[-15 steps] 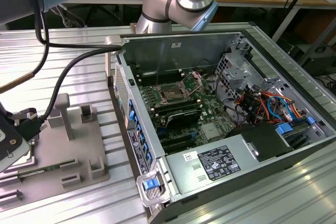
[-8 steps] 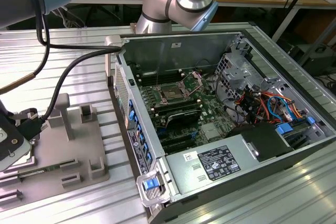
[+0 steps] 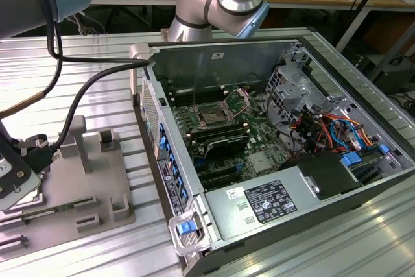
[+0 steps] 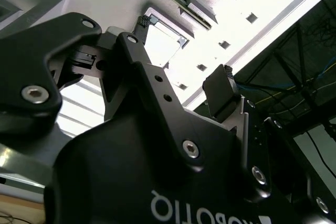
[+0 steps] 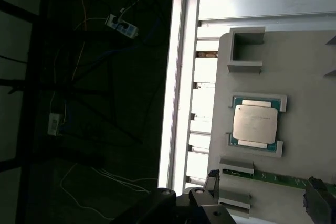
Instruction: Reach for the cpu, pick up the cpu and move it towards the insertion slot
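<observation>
My end effector (image 4: 182, 45) hangs spread above the cpu (image 5: 255, 124). The cpu is seated in a grey fixture (image 5: 310, 66) on the desk (image 3: 97, 69), about eight o'clock from the insertion slot (image 3: 214, 116) in the exterior view. I judge it light, stiff and fragile underneath; best pinched by opposite green edges.

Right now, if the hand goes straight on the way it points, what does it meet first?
Probably the cpu, lying in the fixture; the open hand points at it. Depth is unclear, so it might touch the fixture just beside it.

Exterior view evenly lit — both wrist views glare-white, shadow-dark.
</observation>
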### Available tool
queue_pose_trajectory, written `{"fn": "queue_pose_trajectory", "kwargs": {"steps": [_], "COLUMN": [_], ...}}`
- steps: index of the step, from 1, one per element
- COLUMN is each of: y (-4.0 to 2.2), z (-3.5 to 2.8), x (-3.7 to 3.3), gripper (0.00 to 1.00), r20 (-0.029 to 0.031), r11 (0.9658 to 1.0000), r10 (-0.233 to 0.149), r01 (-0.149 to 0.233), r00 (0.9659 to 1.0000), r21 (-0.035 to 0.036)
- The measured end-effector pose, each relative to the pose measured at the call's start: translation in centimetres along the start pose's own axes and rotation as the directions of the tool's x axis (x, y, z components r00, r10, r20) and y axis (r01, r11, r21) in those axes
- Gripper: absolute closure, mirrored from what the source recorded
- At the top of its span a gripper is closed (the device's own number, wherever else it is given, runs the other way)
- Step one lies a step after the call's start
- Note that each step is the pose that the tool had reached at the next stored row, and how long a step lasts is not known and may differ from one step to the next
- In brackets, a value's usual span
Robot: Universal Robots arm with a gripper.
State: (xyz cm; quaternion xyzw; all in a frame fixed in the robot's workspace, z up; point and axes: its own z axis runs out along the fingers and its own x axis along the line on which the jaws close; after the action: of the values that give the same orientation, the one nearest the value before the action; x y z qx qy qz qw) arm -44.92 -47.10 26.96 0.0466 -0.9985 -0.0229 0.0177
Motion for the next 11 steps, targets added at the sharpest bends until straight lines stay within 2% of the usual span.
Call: {"fn": "queue_pose_trajectory", "kwargs": {"steps": [11], "y": [0.0], "z": [0.07], "x": [0.0], "gripper": [0.31], "r20": [0.0003], "r11": [1.0], "r10": [0.0], "r01": [0.0], "r00": [1.0], "r21": [-0.0002]}}
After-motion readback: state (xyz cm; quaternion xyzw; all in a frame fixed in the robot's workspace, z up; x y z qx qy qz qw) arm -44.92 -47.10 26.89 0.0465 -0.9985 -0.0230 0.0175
